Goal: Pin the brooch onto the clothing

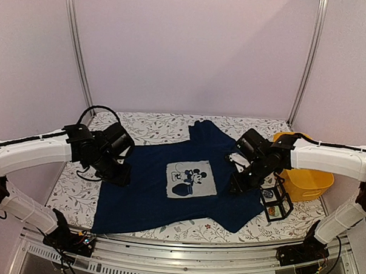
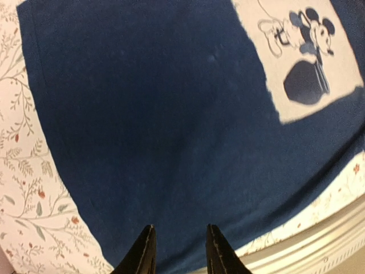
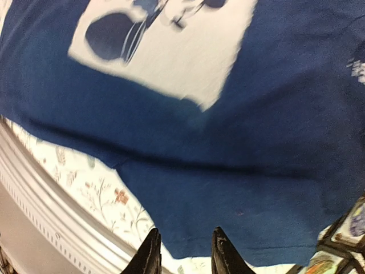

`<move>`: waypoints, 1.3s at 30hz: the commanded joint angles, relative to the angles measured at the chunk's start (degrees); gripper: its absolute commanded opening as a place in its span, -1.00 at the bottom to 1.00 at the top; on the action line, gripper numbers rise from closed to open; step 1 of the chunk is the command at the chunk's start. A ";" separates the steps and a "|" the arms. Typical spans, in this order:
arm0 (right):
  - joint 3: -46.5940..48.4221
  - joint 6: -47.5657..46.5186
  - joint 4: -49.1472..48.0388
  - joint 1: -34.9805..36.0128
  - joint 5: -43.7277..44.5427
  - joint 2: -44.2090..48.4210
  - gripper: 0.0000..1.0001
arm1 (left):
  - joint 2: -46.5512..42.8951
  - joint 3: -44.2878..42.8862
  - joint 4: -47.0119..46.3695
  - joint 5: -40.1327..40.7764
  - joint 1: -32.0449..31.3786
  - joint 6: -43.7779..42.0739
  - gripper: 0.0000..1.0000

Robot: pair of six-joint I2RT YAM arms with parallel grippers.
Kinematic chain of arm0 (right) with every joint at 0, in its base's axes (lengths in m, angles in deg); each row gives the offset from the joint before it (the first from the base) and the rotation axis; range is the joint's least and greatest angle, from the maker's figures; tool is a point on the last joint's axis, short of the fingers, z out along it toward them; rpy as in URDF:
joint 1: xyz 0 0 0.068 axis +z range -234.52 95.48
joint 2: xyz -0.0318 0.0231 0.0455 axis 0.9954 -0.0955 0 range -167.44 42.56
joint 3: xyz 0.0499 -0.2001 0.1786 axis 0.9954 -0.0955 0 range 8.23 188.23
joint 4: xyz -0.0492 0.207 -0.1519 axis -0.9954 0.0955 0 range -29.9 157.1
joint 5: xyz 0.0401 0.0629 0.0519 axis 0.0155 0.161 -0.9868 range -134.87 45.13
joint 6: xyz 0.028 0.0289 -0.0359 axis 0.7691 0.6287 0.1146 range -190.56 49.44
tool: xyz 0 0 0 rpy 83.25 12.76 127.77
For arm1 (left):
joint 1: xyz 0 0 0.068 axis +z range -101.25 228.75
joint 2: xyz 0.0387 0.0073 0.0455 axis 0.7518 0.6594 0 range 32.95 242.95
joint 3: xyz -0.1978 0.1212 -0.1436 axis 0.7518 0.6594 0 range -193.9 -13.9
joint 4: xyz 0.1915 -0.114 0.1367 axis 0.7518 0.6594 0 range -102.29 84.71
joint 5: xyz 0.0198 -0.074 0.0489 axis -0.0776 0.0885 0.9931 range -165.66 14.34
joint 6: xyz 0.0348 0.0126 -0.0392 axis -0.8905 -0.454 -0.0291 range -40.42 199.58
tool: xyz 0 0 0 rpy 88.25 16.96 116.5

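The navy T-shirt (image 1: 138, 189) lies flat on the floral tablecloth, its pale square mouse print (image 1: 191, 178) facing up. My left gripper (image 1: 120, 174) hovers over the shirt's left part, open and empty. In the left wrist view its gripper (image 2: 180, 235) is above plain navy cloth (image 2: 171, 125) near the hem. My right gripper (image 1: 238, 185) hovers over the shirt's right part, open and empty. In the right wrist view its gripper (image 3: 186, 238) is above the shirt's edge (image 3: 239, 188). Small colourful pieces sit in a black wire stand (image 1: 276, 200); I cannot tell which is the brooch.
A yellow bin (image 1: 309, 179) stands at the right, behind the wire stand (image 3: 336, 254). The table's metal front rail (image 1: 183, 264) runs close to the shirt's hem. Floral cloth (image 1: 71, 193) shows at the shirt's left.
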 commanded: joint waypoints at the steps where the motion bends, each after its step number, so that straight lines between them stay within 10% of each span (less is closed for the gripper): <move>1: -5.24 5.26 1.62 7.40 -2.19 0.80 -0.39 | 3.40 3.14 -17.67 0.33 7.14 -6.04 -0.39; 12: -13.58 14.95 -3.16 17.43 -3.15 -6.10 -0.27 | 13.40 13.14 -40.46 -2.30 22.72 -7.58 -0.36; 21: -11.48 14.59 -0.47 24.68 -9.03 -10.88 -1.00 | 21.61 15.93 -46.29 -2.72 26.55 -8.24 -0.34; 32: -6.69 10.58 3.99 27.25 -21.65 -8.27 -0.99 | 24.36 13.27 -45.89 -1.26 28.56 -10.45 -0.33; 39: -1.11 6.54 4.60 26.61 -27.30 -5.07 -0.56 | 21.71 14.97 -45.70 -0.29 29.07 -10.29 -0.32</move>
